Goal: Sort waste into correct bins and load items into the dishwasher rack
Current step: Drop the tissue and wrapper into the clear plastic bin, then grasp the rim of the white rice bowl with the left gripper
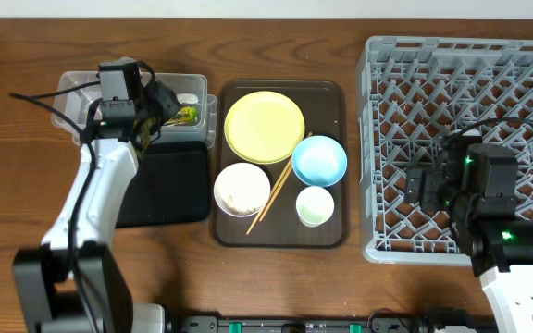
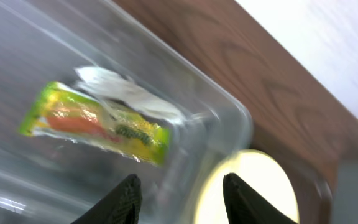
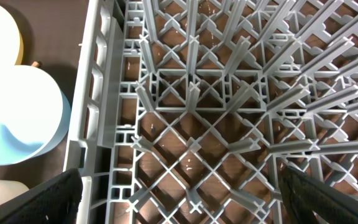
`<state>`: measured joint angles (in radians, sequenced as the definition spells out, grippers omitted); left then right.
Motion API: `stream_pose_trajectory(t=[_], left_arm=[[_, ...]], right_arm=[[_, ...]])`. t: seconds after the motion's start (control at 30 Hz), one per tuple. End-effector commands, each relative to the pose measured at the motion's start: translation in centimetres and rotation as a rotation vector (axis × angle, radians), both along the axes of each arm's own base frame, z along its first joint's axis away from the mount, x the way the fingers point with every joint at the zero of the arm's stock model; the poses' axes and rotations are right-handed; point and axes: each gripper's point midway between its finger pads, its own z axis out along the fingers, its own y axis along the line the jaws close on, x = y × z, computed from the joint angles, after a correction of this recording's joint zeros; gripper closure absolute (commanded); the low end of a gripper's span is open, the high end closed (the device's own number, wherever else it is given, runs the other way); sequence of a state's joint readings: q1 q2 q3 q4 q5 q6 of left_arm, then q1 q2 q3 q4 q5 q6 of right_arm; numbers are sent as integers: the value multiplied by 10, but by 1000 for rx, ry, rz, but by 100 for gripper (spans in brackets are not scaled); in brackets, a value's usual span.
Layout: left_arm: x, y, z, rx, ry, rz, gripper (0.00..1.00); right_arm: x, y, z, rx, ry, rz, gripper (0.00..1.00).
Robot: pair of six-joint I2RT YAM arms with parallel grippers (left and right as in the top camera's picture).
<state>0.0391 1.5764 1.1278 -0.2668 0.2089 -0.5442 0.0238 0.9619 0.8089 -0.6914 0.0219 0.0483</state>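
The yellow-and-green wrapper [image 2: 101, 118] lies inside the clear tub [image 1: 72, 92] at the back left; it also shows in the overhead view [image 1: 188, 113]. My left gripper [image 2: 180, 196] is open and empty just above the tub's right end. The black tray [image 1: 167, 185] lies in front of the tub. The yellow plate [image 1: 264, 126], light blue bowl [image 1: 319, 160], white bowl [image 1: 241, 189] holding rice grains, pale green cup [image 1: 315, 205] and chopsticks [image 1: 280, 185] sit on the brown tray [image 1: 333, 236]. My right gripper [image 3: 179, 193] is open and empty over the grey rack [image 1: 465, 55].
The brown serving tray sits between the bins and the rack. The rack's left wall [image 3: 95, 99] stands beside the light blue bowl [image 3: 17, 112]. Bare wooden table lies along the front.
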Motion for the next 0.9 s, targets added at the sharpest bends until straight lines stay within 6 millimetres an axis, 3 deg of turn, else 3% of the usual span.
stream_pose_trajectory(t=[0.0, 0.2, 0.37, 0.5, 0.63, 0.87], left_arm=[[-19, -42, 21, 28, -25, -210, 55], [-84, -105, -25, 72, 225, -445, 54], [-120, -144, -53, 102, 332, -577, 54], [-134, -169, -71, 133, 369, -656, 54], [-139, -176, -92, 231, 406, -675, 55], [-148, -193, -120, 255, 456, -730, 55]], right_arm=[[3, 3, 9, 6, -20, 9, 1], [3, 3, 9, 6, -20, 9, 1], [3, 3, 9, 6, -20, 9, 1], [3, 3, 9, 6, -19, 9, 1], [3, 3, 9, 9, -19, 7, 1], [3, 3, 9, 9, -20, 7, 1]])
